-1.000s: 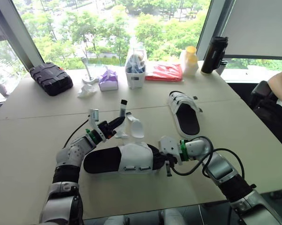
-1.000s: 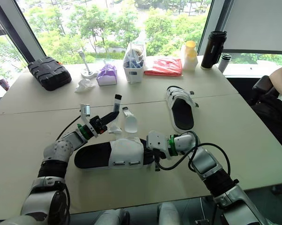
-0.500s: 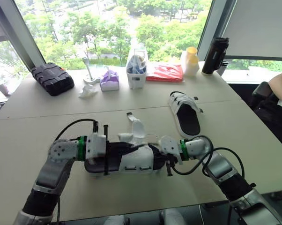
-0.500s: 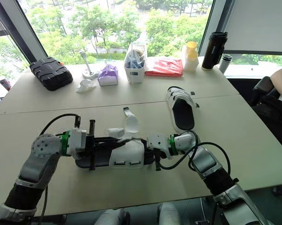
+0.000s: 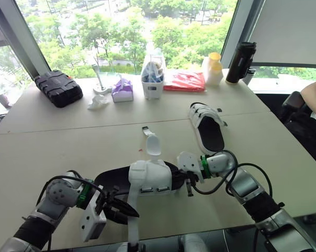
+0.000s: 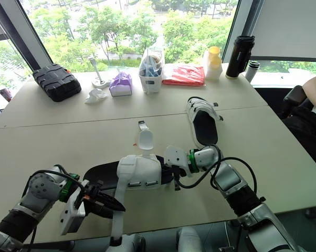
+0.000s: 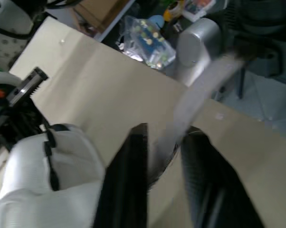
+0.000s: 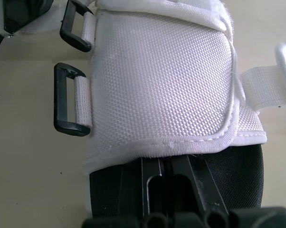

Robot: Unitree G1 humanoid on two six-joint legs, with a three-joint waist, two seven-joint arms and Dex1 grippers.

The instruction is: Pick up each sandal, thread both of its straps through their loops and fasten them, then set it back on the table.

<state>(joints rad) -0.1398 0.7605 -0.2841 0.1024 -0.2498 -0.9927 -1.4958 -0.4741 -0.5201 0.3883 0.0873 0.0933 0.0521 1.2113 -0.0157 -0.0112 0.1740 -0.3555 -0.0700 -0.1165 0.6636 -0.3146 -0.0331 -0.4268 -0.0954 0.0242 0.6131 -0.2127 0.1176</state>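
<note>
Sandal at centre front of table, sole down, black footbed showing at heel end, white upper across the middle. Toe end toward the right arm, heel toward the left.

One long white strap stretched from the near side of the upper straight toward the front table edge and past it. Second strap standing up on the far side of the upper, tip with its dark tab pointing away toward the windows. Two black loops on short white tabs along one edge of the upper, resting on the table.

Left gripper low near the front edge, just beside the heel; fingers opening around the long strap, white webbing passing up between them.

Right gripper pushed into the toe opening under the white upper; fingers side by side over the black footbed, apparently pressed together, though the tips sit in shadow.

Second sandal farther back and to the right, well apart, sole down, straps folded over.

Along the far edge by the windows: black case, purple tissue pack, white basket, red bag, yellow-capped bottle, black flask. Person's arm at the right side.
</note>
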